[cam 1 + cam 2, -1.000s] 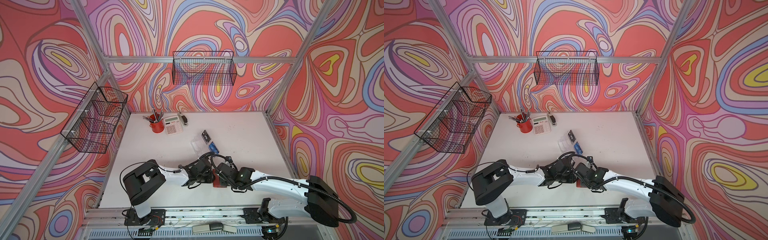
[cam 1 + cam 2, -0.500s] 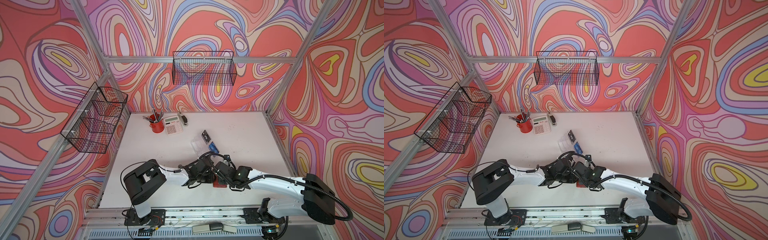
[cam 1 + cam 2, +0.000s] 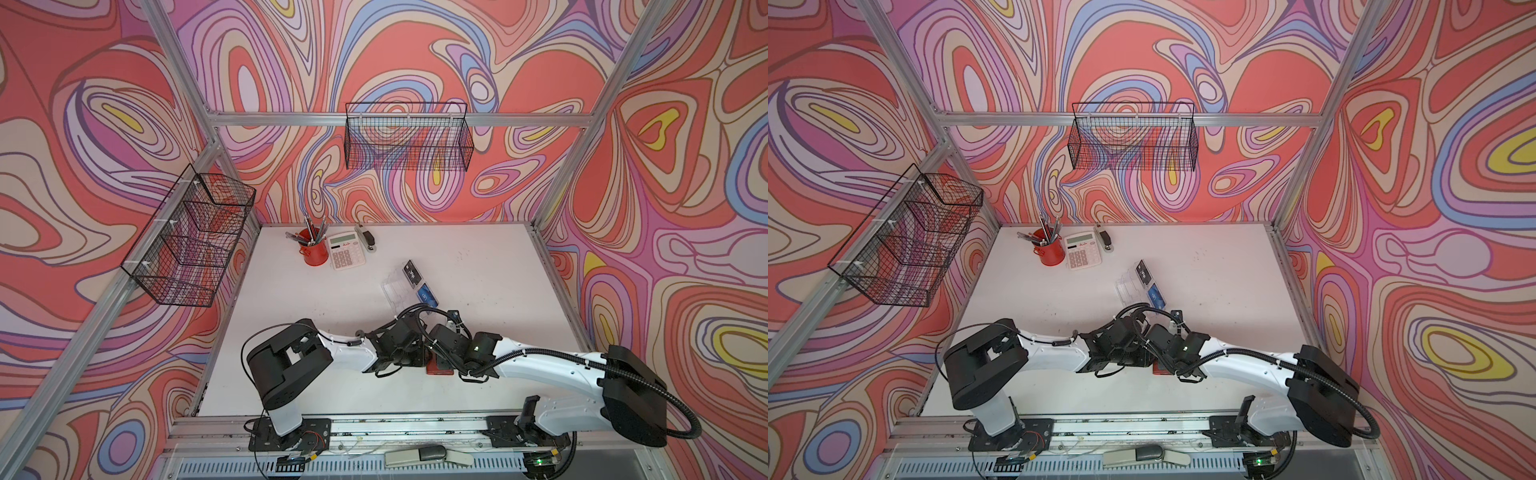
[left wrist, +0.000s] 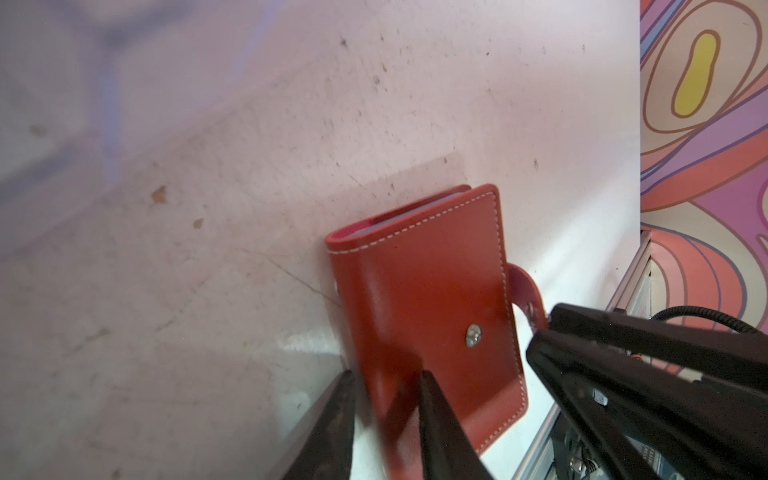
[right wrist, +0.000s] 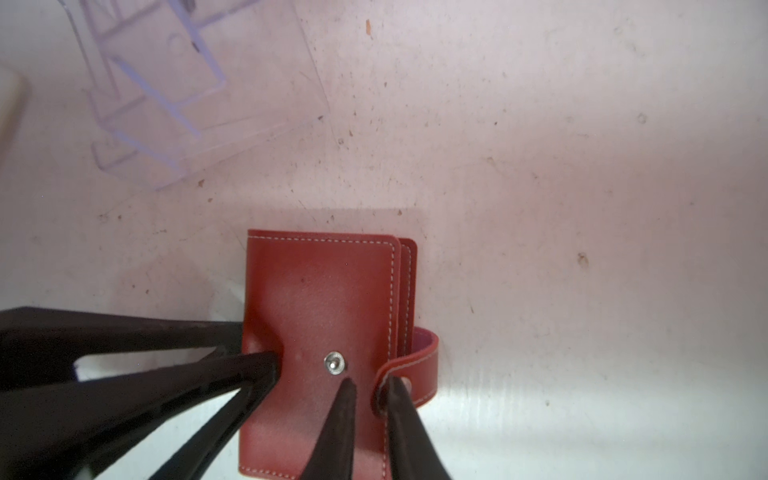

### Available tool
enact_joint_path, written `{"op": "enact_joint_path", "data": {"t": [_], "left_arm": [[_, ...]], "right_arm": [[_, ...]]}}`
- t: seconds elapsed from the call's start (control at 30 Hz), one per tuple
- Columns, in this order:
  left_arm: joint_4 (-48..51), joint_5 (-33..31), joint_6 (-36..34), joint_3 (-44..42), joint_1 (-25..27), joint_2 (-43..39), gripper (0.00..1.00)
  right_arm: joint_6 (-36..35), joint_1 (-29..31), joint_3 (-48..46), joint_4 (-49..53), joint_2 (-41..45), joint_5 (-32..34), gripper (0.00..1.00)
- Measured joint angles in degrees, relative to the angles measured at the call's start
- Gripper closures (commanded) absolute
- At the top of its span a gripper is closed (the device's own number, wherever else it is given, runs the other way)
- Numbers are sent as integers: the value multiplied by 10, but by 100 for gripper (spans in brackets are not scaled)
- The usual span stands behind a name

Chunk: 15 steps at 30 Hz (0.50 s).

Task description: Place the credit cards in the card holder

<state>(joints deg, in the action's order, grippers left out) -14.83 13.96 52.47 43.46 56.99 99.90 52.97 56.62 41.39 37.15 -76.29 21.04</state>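
Observation:
The red card holder (image 5: pixel 320 299) lies closed on the white table near its front edge, partly hidden under both wrists in both top views (image 3: pixel 438 365) (image 3: pixel 1160 369). Its strap (image 5: pixel 419 365) is unsnapped and curls off the side. My left gripper (image 4: pixel 386 374) is part open around the spine edge of the card holder. My right gripper (image 5: pixel 370 384) stands narrowly open around the strap's tab, one finger against it, the other a little apart. Two credit cards, one black (image 3: pixel 411 271) and one blue (image 3: pixel 427 296), rest on the clear stand (image 3: pixel 397 289) farther back.
A red pen cup (image 3: pixel 313 251), a beige calculator (image 3: pixel 346 250) and a stapler (image 3: pixel 366 240) stand at the back of the table. Wire baskets hang on the left wall (image 3: pixel 191 241) and the back wall (image 3: pixel 409 141). The metal front rail (image 4: pixel 623 316) runs close beside the card holder.
My right gripper has shifted left toward the card holder and its jaws have narrowed around the strap tab. The left gripper has stayed on the spine edge.

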Motion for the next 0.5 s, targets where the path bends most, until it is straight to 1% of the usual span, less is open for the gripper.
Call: {"op": "enact_joint_path", "data": {"t": [0.33,0.5], "left_arm": [[0,0,0,0,0,0,71],[0,0,0,0,0,0,72]], "right_arm": [[7,0,0,19,0,16,79],[8,0,0,27,0,20,88]]}}
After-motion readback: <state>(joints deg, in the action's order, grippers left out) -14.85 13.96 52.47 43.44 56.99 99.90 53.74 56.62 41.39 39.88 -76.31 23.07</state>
